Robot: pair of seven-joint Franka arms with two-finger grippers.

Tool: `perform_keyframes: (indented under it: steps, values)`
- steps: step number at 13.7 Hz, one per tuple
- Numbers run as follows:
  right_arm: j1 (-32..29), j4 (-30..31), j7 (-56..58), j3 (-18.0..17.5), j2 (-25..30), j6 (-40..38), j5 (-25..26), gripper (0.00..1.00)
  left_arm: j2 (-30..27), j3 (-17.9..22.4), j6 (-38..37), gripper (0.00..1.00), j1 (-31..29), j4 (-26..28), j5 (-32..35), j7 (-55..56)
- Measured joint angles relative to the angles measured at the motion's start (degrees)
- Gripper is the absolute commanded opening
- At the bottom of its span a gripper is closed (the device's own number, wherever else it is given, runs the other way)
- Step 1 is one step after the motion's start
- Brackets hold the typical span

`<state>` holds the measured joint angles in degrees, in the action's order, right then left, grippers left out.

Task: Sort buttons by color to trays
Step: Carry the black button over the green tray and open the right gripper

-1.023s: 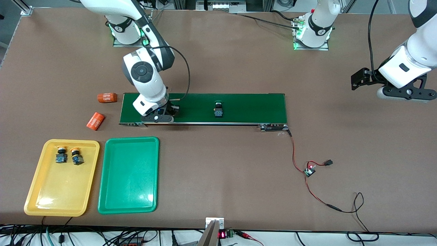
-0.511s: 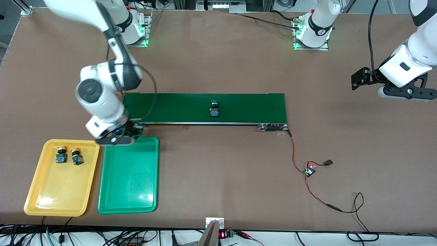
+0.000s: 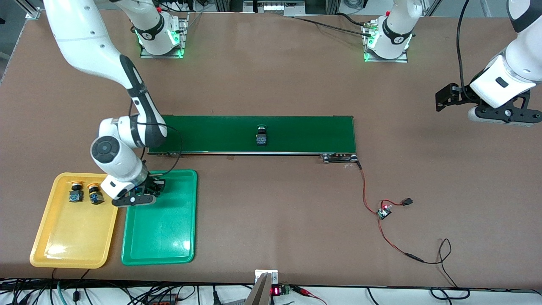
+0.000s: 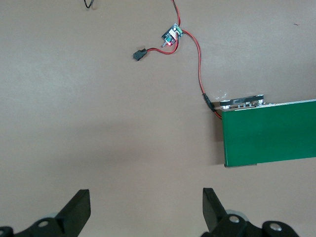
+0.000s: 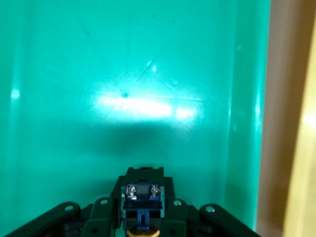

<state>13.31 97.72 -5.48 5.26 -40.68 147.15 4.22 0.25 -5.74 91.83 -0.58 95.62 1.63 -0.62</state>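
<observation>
Two yellow-capped buttons (image 3: 84, 192) near yellow tray's (image 3: 67, 241) top edge; right gripper (image 3: 146, 192), clamping a button (image 5: 142, 197), over green tray's (image 3: 165, 228) corner; left gripper (image 4: 143, 217) wide open, waiting.

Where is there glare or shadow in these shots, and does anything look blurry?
Right wrist view: a bright glare streak on the green tray, a soft shadow under it, and the button shut in the right gripper looks soft up close. Front view: small highlights at both trays' near corners, on the green one and the yellow tray. Left wrist view: evenly lit, with the left gripper open.
</observation>
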Motion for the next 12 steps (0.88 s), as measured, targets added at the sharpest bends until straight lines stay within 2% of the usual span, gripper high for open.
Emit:
perform_keyframes:
  steps: [1, 2, 3, 4, 9, 12]
  values:
    - [-0.13, -0.38, 0.0, -0.01, -0.91, 0.7, 0.72, 0.58, 0.0, -0.02, -0.01, 1.0, 0.0, -0.01, -0.11, 0.0]
    - [-0.32, -0.76, 0.0, 0.0, -0.93, 0.7, 1.02, 0.66, 0.0, -0.02, -0.1, 1.0, 0.0, -0.01, -0.54, 0.0]
    - [-0.55, -0.99, 0.0, 0.0, -0.91, 0.69, 1.1, 0.92, 0.0, -0.01, -0.47, 1.0, -0.01, -0.02, -1.17, 0.0]
    - [-0.7, -1.09, -0.01, 0.0, -0.91, 0.71, 1.1, 1.0, 0.0, 0.04, -1.02, 1.0, -0.07, -0.04, -1.84, 0.0]
    - [-0.7, -1.18, -0.62, -0.4, 2.15, -1.58, 1.08, 1.0, -0.01, 0.21, -1.62, 1.0, -0.31, -0.35, -2.61, 0.0]
    - [-0.09, 3.1, -6.25, -2.79, 9.29, -8.51, 0.43, 1.0, -0.02, 0.17, -1.62, 1.0, -0.28, -0.7, -2.61, -0.02]
